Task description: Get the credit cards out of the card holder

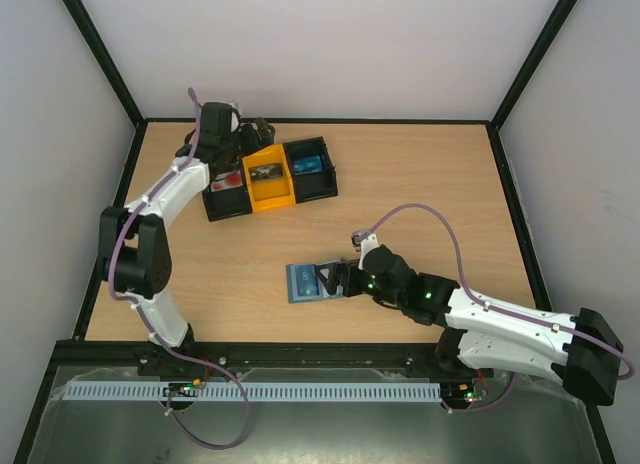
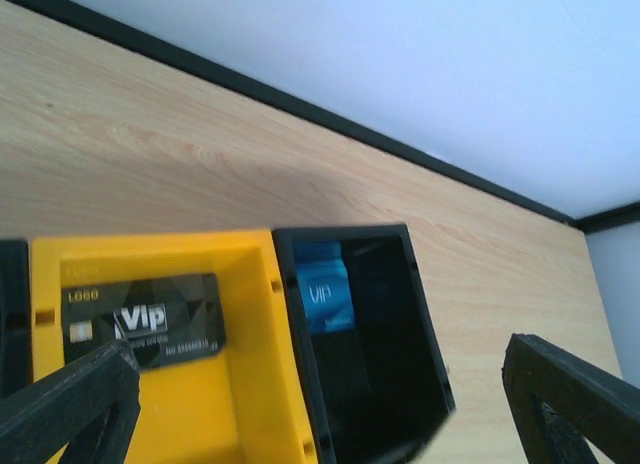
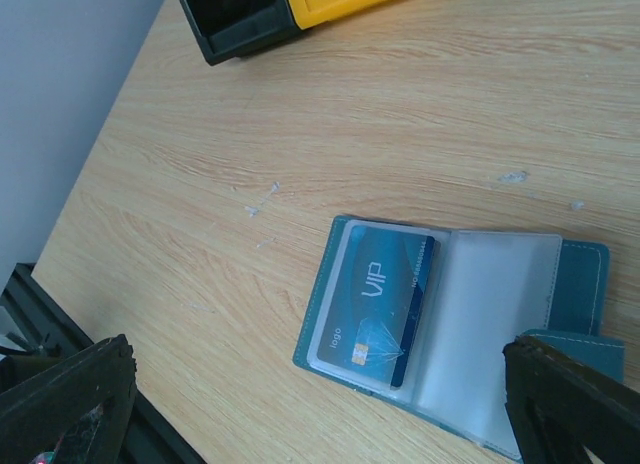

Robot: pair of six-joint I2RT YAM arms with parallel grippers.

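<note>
Inside tray [image 2: 268, 384]: one black card [image 2: 145, 319], one blue card [image 2: 325, 299], one red-and-white card; fourth card [image 3: 380, 294] in holder [image 3: 582, 274]; left fingers [image 2: 75, 399], right fingers [image 3: 565, 394] wide, empty

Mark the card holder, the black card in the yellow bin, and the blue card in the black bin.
card holder [image 3: 490, 319]: right wrist view, bare clear sleeve.
black card [image 2: 145, 319]: left wrist view, middle of its face.
blue card [image 2: 325, 299]: left wrist view, printed face.

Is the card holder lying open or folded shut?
Open: the card holder lies spread flat, both panels showing, a blue card in one.
</note>
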